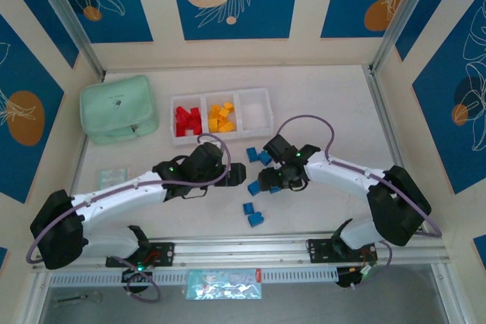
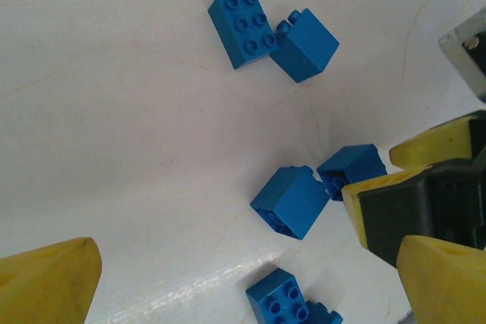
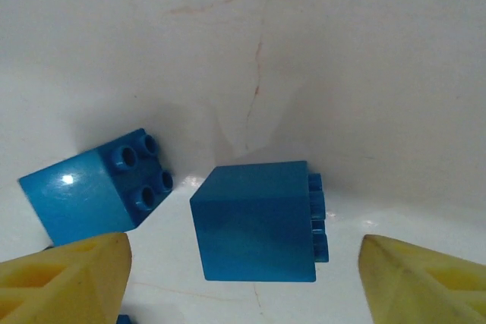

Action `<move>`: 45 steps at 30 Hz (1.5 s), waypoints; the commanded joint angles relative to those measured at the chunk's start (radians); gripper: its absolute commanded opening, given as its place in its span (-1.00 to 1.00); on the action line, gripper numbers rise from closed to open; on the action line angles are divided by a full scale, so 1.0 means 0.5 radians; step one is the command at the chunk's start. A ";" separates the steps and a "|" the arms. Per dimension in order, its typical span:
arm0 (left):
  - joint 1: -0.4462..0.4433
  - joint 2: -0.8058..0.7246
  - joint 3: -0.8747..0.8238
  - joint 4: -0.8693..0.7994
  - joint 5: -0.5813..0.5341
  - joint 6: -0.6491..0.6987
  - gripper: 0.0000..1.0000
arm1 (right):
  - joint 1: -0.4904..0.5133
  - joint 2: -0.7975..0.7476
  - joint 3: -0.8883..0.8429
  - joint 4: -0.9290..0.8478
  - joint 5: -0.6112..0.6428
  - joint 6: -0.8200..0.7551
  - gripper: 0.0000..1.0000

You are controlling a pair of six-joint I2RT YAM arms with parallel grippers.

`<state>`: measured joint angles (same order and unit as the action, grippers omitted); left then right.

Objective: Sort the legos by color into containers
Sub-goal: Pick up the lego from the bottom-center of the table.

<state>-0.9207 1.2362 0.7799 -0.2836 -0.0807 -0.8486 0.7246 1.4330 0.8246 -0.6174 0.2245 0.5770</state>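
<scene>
White translucent plastic tray of three joined square compartments (image 1: 254,115) sits mid-bench toward the far edge: red plastic bricks (image 1: 187,121) in its left compartment, yellow-orange plastic bricks (image 1: 222,119) in the middle one. Mint green soft zip pouch (image 1: 118,108) is near the far-left corner of the bench (image 1: 334,104), beside the tray but apart from it. Blue plastic bricks (image 1: 255,219) lie loose on the bench centre, between tray and near edge: two touching just in front of the tray, others at the end effectors, two closer to the near edge. Right end effector (image 3: 243,252) is low over the blue group, released: its yellow fingers (image 3: 68,278) straddle one blue brick (image 3: 254,221) lying on its side, studs toward one finger, gap on both sides, no contact. Neighbouring blue brick (image 3: 91,195) sits tilted just beside it, at the other finger. Left end effector (image 2: 247,263) is released, fingers wide, gripping nothing, facing the right one mid-bench
</scene>
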 commanded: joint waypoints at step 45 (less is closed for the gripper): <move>0.040 -0.121 0.220 -0.205 -0.262 0.153 0.99 | -0.128 0.058 0.461 -0.012 0.267 -0.277 -0.17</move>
<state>-0.9138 1.2015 0.8467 -0.3481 -0.1791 -0.8196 0.6819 1.4586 0.9939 -0.6212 0.3340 0.4774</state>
